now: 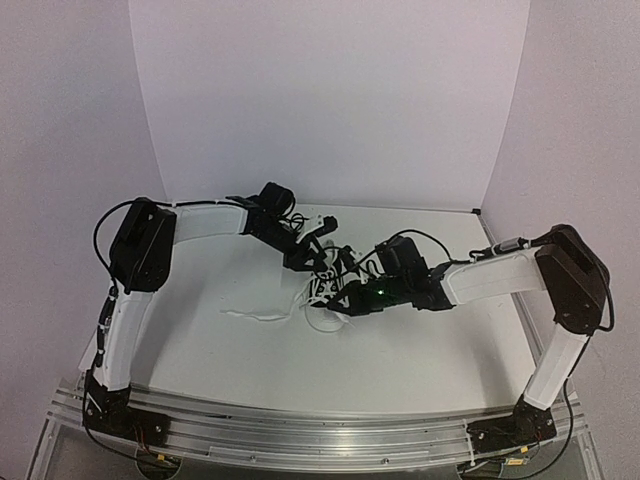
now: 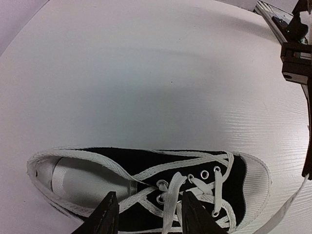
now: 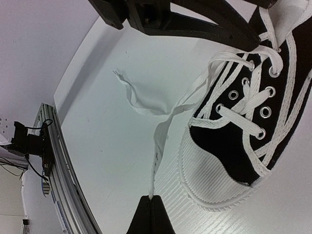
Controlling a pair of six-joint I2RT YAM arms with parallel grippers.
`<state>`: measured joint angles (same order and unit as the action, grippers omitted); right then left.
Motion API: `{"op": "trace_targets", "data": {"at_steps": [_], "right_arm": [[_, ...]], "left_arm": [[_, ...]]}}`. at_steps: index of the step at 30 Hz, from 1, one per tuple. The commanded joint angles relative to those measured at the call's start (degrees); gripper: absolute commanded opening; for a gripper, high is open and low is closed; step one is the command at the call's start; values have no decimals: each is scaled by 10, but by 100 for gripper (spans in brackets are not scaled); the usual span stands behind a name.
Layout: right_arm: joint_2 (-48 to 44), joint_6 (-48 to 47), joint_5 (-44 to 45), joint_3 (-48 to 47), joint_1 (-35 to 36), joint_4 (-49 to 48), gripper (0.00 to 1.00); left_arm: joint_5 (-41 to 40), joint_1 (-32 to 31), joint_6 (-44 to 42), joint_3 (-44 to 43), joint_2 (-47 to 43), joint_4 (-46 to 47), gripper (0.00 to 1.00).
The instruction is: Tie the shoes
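The black sneaker [image 1: 330, 290] with white toe cap lies mid-table between both grippers. In the left wrist view the shoe [image 2: 146, 165] lies on its sole, toe cap to the right. My left gripper [image 2: 151, 217] is open just above the eyelets, and a white lace [image 2: 171, 202] runs between its fingers [image 2: 105, 217]. My right gripper [image 3: 152, 204] is shut on the end of another lace [image 3: 160, 141], which rises taut toward the shoe [image 3: 234, 141], beside the toe cap [image 3: 214, 180]. In the top view, my left gripper [image 1: 322, 258] and right gripper [image 1: 345, 300] crowd the shoe.
Loose lace [image 1: 255, 314] trails on the table left of the shoe. An aluminium rail [image 1: 320, 435] runs along the near edge and also shows in the right wrist view [image 3: 53, 161]. White backdrop walls [image 1: 330, 100] close the back and sides. An arm mount [image 2: 296, 53] stands far right.
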<state>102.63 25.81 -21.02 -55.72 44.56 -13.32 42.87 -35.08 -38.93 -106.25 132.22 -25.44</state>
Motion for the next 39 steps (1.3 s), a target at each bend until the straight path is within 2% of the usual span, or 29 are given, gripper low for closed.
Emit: {"op": "trace_targets", "data": {"at_steps": [1,8,14,20,26,30,33,39], "right_arm": [[-16,6,10,9,-4,-29,0],[-23,6,12,19,-9,-33,0],[-23,8,15,18,-11,-34,0],[-5,37,67,-3,-13,-33,0],[41,61,143,-83,-14,-28,0],[103,54,143,-155,-14,-28,0],[134,85,165,-164,-21,-29,0],[136,102,203,-156,-32,-30,0]], "left_arm": [[-13,-9,-34,-33,17,-46,40],[-17,-11,-57,-40,21,-71,35],[-24,-12,-33,-52,22,-58,1],[-17,-11,-10,-77,1,-85,0],[-19,-11,51,-97,-21,-124,0],[-9,-11,106,-79,-31,-132,0],[-7,-12,145,-77,-36,-131,0],[-38,-11,174,-67,-51,-105,0]]}}
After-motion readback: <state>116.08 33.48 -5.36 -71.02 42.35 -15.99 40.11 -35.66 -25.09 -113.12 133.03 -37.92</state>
